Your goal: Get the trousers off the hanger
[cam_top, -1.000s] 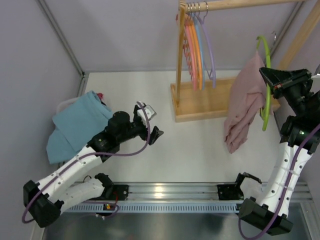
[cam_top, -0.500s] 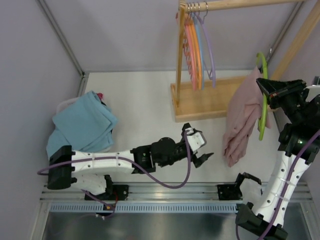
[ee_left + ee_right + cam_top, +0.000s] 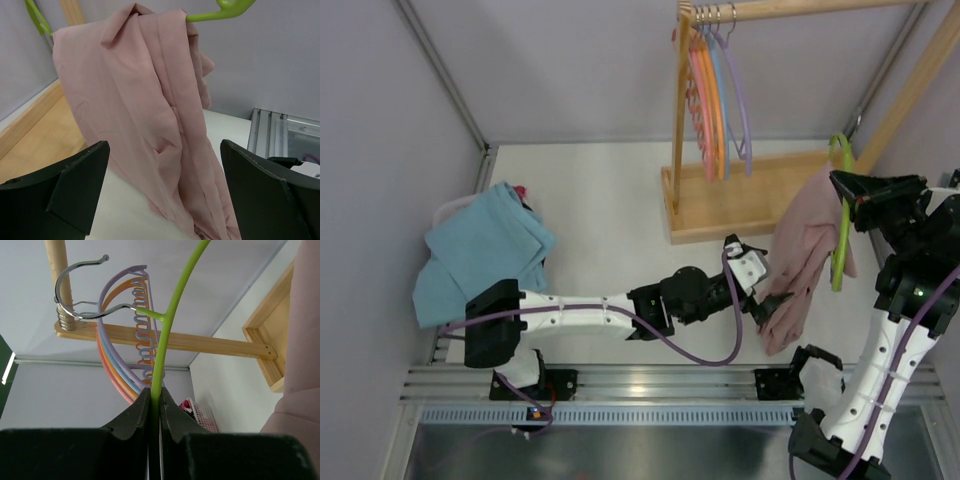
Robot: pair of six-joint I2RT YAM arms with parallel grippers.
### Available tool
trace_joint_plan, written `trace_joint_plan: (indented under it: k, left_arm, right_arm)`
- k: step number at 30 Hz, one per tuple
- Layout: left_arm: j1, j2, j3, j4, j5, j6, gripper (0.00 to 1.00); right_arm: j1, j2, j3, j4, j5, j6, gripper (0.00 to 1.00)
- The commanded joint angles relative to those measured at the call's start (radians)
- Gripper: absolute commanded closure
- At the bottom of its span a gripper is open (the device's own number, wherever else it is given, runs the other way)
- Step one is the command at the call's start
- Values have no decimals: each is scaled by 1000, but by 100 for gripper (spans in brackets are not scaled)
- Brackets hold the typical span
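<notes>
The pink trousers (image 3: 805,250) hang folded over the lime-green hanger (image 3: 840,220) at the right of the tabletop (image 3: 600,210). Their long axis runs down from the hanger bar to a hem low near the surface; whether it touches is unclear. The right end effector (image 3: 154,397) is clamped on the hanger's thin arm, holding it aloft. The left end effector (image 3: 163,150) is the nearer free one, its fingers wide apart with the lower cloth straight ahead between them, seemingly untouched. The pull probably goes leftward, off the bar. At the far left a pale basket (image 3: 448,212) lies mostly under teal cloth (image 3: 480,255).
</notes>
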Motion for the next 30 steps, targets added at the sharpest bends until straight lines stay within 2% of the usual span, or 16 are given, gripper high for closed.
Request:
trace_joint_plan:
  k: [1,13,20,27,28,30]
  left_arm:
    - [-2,28,55,147,67,-19,1]
    - [-1,147,167,202,72,16,1]
    - [20,247,252,205,-26,43,2]
    - [31,244,212,202,-120,117,23]
    - [34,235,200,202,-123,123,31]
    - [48,220,169,202,-137,128,41]
  right_arm:
    - [-2,-50,72,24,21,44,100]
    - [0,-101,79,111,18,116,100]
    - [0,-86,118,102,-6,121,100]
    - [-2,-64,144,108,3,119,100]
    - [-2,-61,145,111,3,124,100]
    - [-2,-60,150,114,3,130,100]
